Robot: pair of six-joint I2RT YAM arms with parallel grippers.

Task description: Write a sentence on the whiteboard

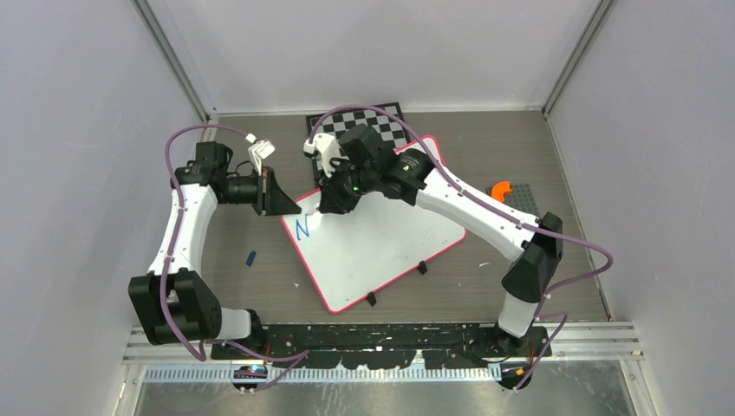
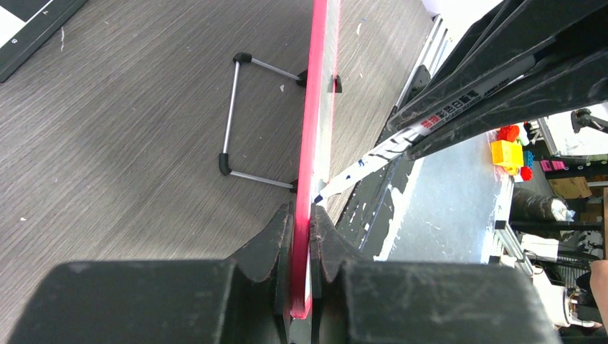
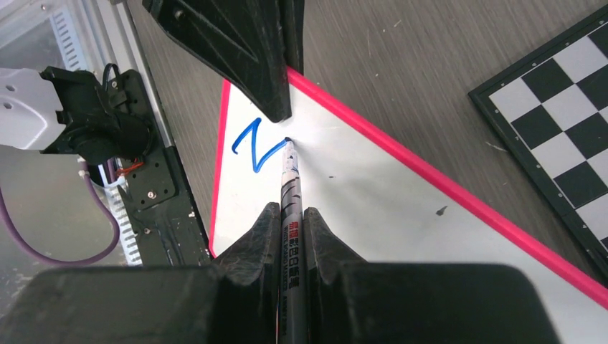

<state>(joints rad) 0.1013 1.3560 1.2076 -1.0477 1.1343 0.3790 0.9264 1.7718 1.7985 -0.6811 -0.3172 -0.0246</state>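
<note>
The whiteboard (image 1: 381, 243), white with a red-pink rim, lies at the table's middle. My left gripper (image 1: 279, 192) is shut on its left corner; the rim (image 2: 314, 143) runs edge-on between the jaws in the left wrist view. My right gripper (image 1: 334, 201) is shut on a white whiteboard marker (image 3: 290, 188), whose tip touches the board (image 3: 373, 193). The sentence (image 3: 252, 145) is only a blue N-shaped stroke, also showing in the top view (image 1: 302, 228). The marker (image 2: 430, 125) also shows in the left wrist view.
A black-and-white checkered board (image 1: 377, 121) lies behind the whiteboard, partly under the right arm. A small blue cap (image 1: 251, 257) lies on the table left of the board. An orange piece (image 1: 500, 188) sits at the right. Black clip feet (image 1: 371, 299) line the board's near edge.
</note>
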